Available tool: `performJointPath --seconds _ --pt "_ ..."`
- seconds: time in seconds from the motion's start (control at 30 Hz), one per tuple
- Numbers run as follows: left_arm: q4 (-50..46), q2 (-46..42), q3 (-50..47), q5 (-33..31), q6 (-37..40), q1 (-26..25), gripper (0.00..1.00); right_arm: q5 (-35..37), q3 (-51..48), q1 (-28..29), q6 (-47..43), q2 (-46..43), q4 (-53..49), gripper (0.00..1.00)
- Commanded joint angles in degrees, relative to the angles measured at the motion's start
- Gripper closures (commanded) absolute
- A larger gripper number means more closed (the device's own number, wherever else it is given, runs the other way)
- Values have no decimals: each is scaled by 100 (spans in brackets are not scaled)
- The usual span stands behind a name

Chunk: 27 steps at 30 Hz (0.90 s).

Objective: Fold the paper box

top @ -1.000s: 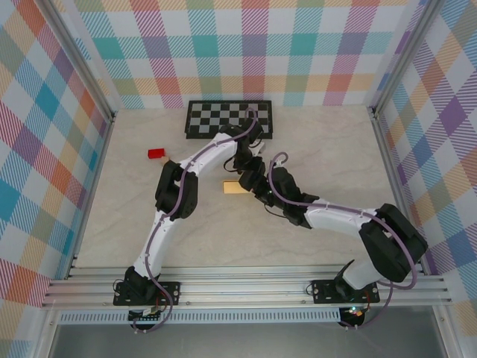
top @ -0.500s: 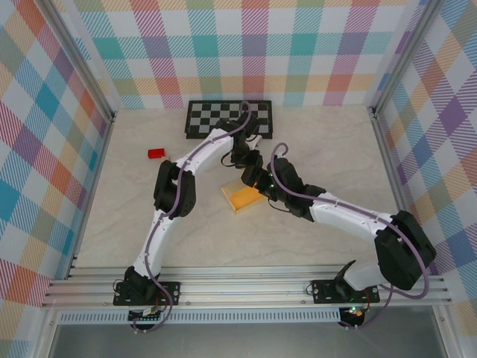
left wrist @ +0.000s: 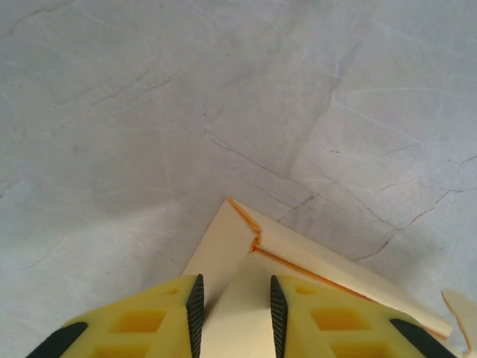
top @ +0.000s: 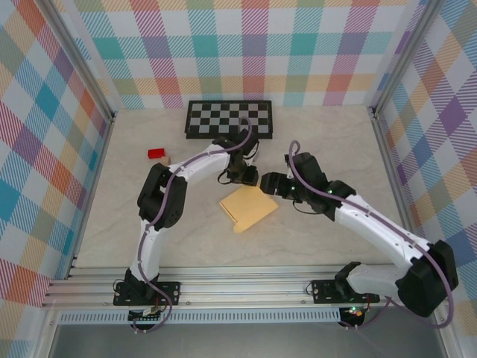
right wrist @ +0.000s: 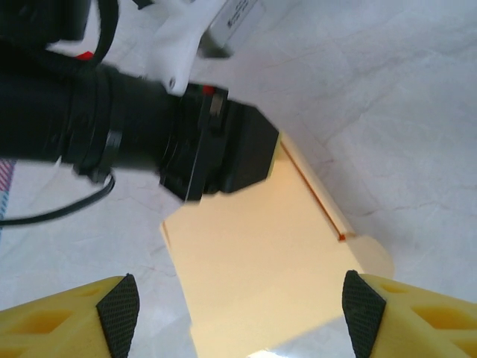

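Box (top: 250, 209) lies flat on the table (top: 335, 149), on the near side of the checkerboard (top: 229, 119), apart from it. It sits cornerwise, one corner pointing at the checkerboard. Outline is near square, so no clear long axis. The one long feature is a folded strip (right wrist: 320, 198) along its left-hand near edge, running from the left corner away from the checkerboard, toward the near side.

My left claw (left wrist: 236, 302) is at the box corner nearest the checkerboard. Its fingers stand close together and a box panel fills the gap between the pads. Can't tell if I'm pinching it or just straddling it. The corner tip pokes out ahead of the fingers.

My right claw (right wrist: 242, 317) hangs between checkerboard and box, off the right-hand far edge, pointed back across the sheet. Fingers are wide apart, nothing in them, box face lying beyond the gap. No contact that I can see.

So left is the nearer arm, right at the box; right is just beside it. My guess: the next move turns on left keeping that corner while right comes in at the right-hand far edge.

Look: thin tan card, pale yellow, smooth face, orange line at the crease, rounded tab (right wrist: 373, 257) at the strip's end. Mostly flat, not a closed box yet. I'd judge folding early to middle.
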Motion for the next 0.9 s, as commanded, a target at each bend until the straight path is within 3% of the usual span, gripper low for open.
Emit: performJointPath --seconds 0.0,0.27,0.43,0.53,0.67,0.87 --pt "367 -137 -459 -392 -184 -75 70 -323 126 -45 -708 476 56 26" --pt "72 -597 79 -1078 158 -99 68 23 179 -292 -2200 1229 38 30" --pt "-252 -1350 56 -1535 -344 -76 54 -204 157 -580 -2337 1392 105 28" --pt "-70 -2114 -888 -1614 -933 -63 50 -497 390 -941 -2426 1610 31 27" --pt "1135 -3413 -3019 -1014 -2191 -174 51 -1050 927 -1291 -2764 2176 -327 27" --pt "2768 -4244 -4783 -1011 -3533 -706 41 -1509 1374 -1324 -3060 2847 -468 27"
